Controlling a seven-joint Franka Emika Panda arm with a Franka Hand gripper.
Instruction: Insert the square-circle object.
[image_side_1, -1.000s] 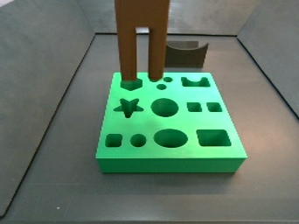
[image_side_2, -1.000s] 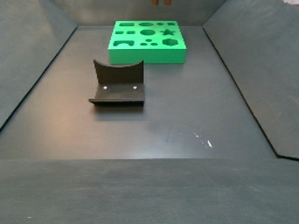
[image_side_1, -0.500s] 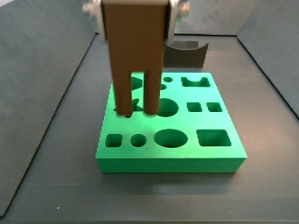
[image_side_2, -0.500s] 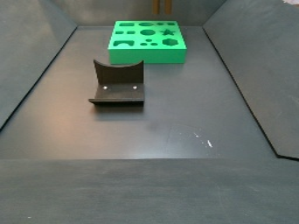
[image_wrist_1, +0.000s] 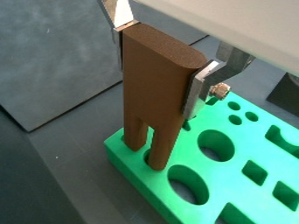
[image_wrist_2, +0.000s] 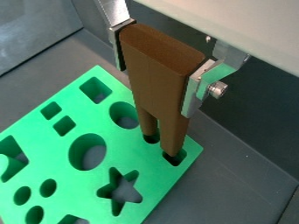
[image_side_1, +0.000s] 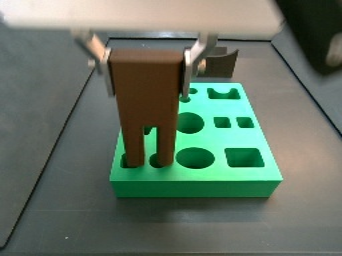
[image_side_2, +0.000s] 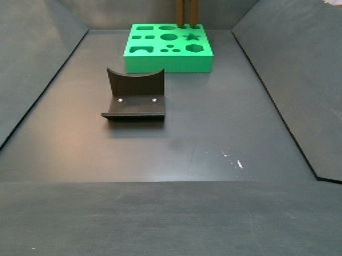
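The square-circle object (image_side_1: 144, 90) is a tall brown block with two prongs, and it hangs upright in my gripper (image_side_1: 147, 55). The gripper is shut on its upper body, one silver finger on each side, in both wrist views (image_wrist_1: 162, 61) (image_wrist_2: 160, 66). The prong tips hover just above the small square and round holes at a corner of the green board (image_side_1: 201, 185). A wrist view shows both tips at those holes in the board (image_wrist_2: 158, 179). In a side view only the prongs (image_side_2: 187, 10) show, above the far board (image_side_2: 167, 62).
The board has several other holes: a star, circles, squares and an oval. The dark fixture (image_side_2: 134, 95) stands on the grey floor apart from the board; it also shows behind the board in a side view (image_side_1: 214, 60). Grey walls enclose the floor.
My gripper has carried the brown block across the board to its near-left corner in the side view and lowered it, so the prongs are now just above the square and round holes.
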